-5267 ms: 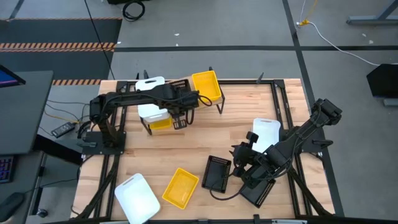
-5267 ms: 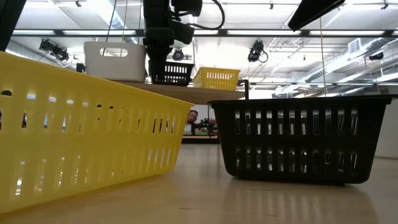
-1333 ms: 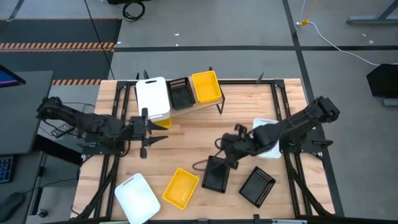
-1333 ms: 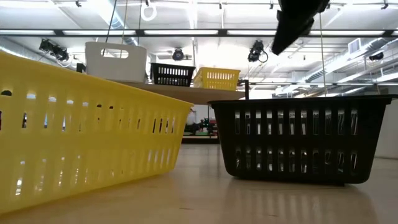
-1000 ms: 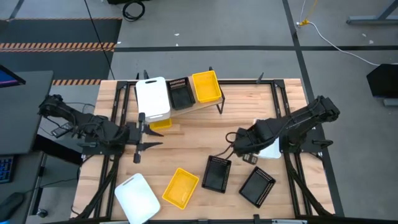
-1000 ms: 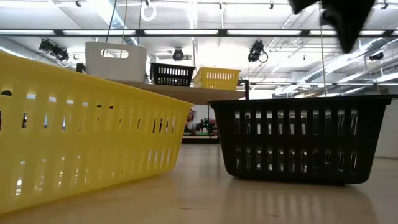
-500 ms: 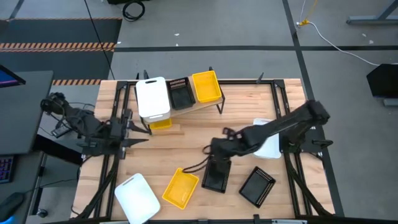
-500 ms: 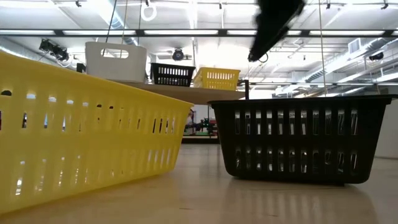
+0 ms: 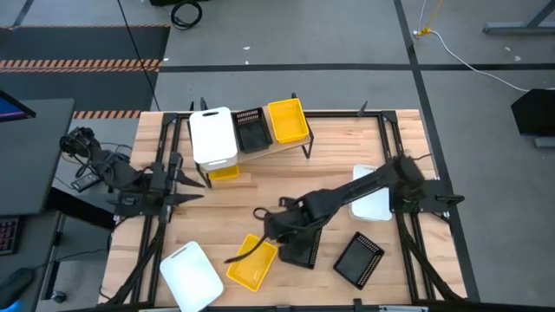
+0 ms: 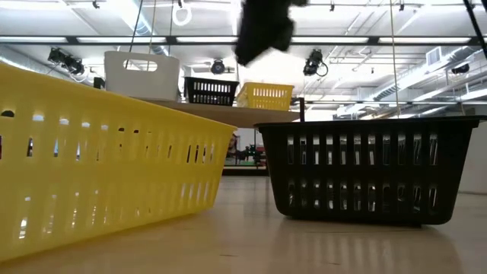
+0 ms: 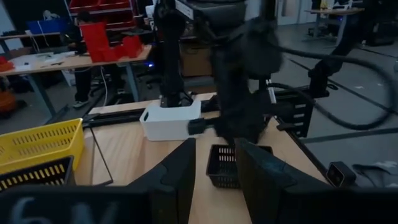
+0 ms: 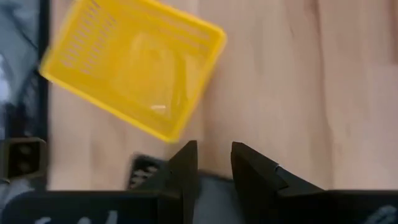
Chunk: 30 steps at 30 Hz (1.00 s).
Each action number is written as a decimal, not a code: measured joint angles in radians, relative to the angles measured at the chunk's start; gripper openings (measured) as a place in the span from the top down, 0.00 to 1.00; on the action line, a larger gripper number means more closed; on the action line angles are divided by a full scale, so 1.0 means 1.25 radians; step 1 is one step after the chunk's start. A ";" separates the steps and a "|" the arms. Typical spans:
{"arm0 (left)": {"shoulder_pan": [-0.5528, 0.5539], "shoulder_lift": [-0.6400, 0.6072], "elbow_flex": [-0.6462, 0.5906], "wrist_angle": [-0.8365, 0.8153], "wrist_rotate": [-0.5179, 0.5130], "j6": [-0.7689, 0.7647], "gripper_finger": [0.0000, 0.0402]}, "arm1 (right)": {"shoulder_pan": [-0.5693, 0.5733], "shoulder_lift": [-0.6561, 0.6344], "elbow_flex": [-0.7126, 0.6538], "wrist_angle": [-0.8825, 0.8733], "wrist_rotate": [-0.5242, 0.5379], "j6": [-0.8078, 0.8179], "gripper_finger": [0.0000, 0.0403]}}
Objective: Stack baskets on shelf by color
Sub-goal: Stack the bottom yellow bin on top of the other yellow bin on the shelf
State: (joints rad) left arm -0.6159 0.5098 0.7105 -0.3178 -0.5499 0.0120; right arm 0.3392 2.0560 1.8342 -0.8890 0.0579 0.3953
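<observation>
On the shelf [image 9: 299, 143] a white basket [image 9: 212, 134], a black basket [image 9: 250, 130] and a yellow basket [image 9: 288, 120] stand side by side. Another yellow basket [image 9: 224, 172] sits under it. A yellow basket [image 9: 251, 262], two black baskets [image 9: 302, 247] [image 9: 358, 258] and two white baskets [image 9: 192, 276] [image 9: 373, 192] lie loose on the table. My right gripper [image 9: 267, 227] hangs open above the table between the loose yellow basket [image 12: 134, 68] and the nearer black one, pointing steeply down. My left gripper [image 9: 184, 178] waits open at the table's left edge.
The right arm stretches across the table's middle from its base [image 9: 421, 186], and a cable [image 9: 238, 253] trails from it over the yellow basket. In the low view the yellow basket [image 10: 99, 167] and a black basket [image 10: 365, 171] stand close in front. Bare wood lies mid-table [image 9: 260, 186].
My right gripper has swung from beside the right-hand white basket toward the table's left and near edges, passing over the black basket, sinking a little and tipping to point more steeply down. My left gripper has drawn well back from the shelf toward the table's left edge.
</observation>
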 joint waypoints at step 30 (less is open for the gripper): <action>-0.001 0.013 0.000 -0.031 0.048 -0.001 0.70 | 0.026 0.319 0.383 -0.261 0.085 0.208 0.74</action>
State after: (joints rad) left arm -0.6170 0.5265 0.7109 -0.3567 -0.4900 0.0111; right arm 0.3717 2.4550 2.3135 -1.2153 0.1638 0.6550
